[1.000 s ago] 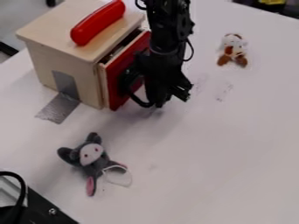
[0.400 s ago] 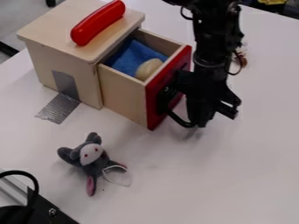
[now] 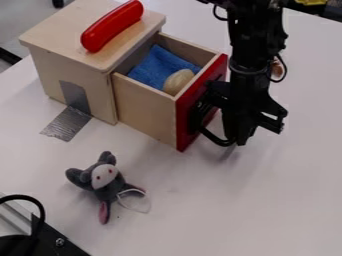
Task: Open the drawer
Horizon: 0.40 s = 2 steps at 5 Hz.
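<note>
jutting well out of the wooden box (image 3: 73, 75), the red-fronted drawer (image 3: 143, 110) could tilt or drop free, spilling its blue cloth (image 3: 160, 66), if the black gripper (image 3: 238, 136) at its front pulls too far, though whether the jaws are apart, together or clamped cannot be told.

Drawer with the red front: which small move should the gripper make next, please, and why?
I would probably ease the gripper slightly away from the red front, rather than pull. The drawer already sits well out of its wooden cabinet, exposing the blue cloth and pale rounded object inside, so opening seems done.
</note>
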Available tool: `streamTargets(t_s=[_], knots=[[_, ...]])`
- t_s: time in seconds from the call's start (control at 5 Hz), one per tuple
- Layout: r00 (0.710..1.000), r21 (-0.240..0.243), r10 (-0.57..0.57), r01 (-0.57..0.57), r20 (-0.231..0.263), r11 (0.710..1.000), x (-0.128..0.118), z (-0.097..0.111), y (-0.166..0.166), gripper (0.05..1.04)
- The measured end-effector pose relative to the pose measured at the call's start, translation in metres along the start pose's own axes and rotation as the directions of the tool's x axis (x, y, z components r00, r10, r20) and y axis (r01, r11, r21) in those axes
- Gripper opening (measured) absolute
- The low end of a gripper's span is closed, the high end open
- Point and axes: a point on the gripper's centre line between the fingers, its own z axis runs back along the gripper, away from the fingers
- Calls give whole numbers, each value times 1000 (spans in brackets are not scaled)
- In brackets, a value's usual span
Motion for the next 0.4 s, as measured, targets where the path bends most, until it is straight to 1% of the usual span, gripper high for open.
streamTargets(t_s=[0.2, 0.4], knots=[[1000, -16, 22, -21, 20, 1000, 2, 9, -1, 369], [997, -31, 17, -15, 69, 999, 3, 34, -2, 685]])
